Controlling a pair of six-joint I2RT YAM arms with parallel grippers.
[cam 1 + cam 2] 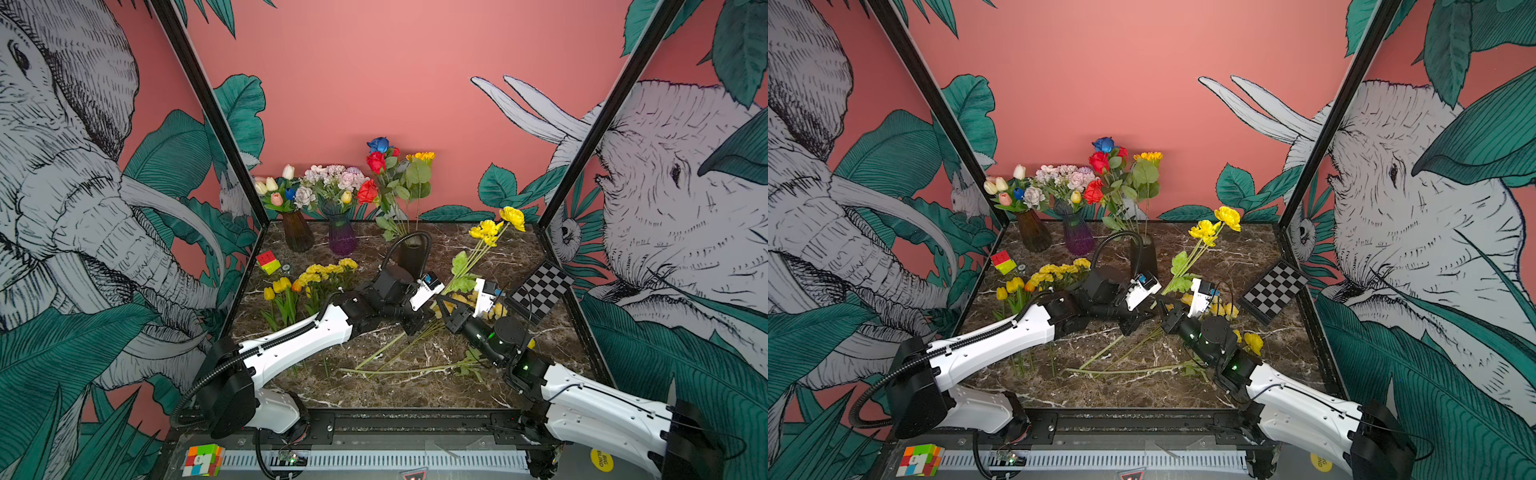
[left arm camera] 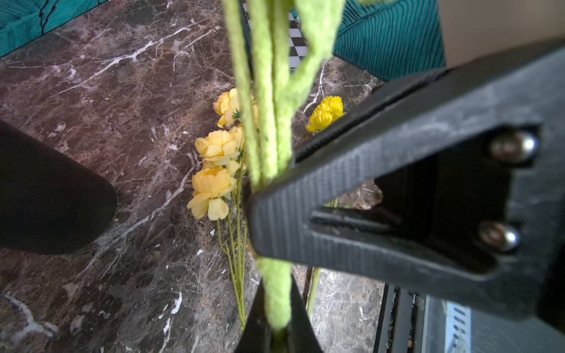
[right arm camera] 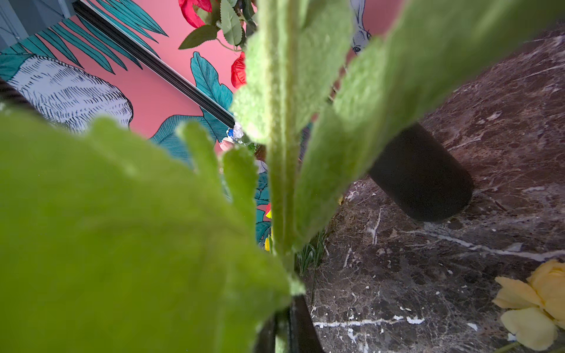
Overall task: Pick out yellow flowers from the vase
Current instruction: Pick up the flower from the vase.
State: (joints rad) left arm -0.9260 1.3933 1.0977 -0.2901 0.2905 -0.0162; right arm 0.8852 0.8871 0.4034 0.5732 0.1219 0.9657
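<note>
Fuzzy green stems (image 2: 266,107) filled both wrist views. They belonged to a yellow carnation sprig (image 1: 512,217) held slanting over the bench (image 1: 395,390), on the right-arm side of the black vase (image 1: 412,257) and clear of it. The left fingers (image 2: 256,330) were clenched on those stems. The right fingers (image 2: 351,165) sat around the same stems, nearer the blooms; whether they pinched or sat slack I could not tell.

This looked to me like a hand-over, with most of the task done. Yellow tulips (image 1: 283,284) and yellow pompom blooms (image 1: 328,270) lay on the bench on the left-arm side of the black vase. Pale yellow roses (image 2: 214,152) lay in front of it toward the right arm.

Left to pull were an orange-yellow bloom (image 1: 423,156) standing in the black vase and a lone yellow tulip (image 1: 346,196) in the purple vase (image 1: 341,239) beside it.
</note>
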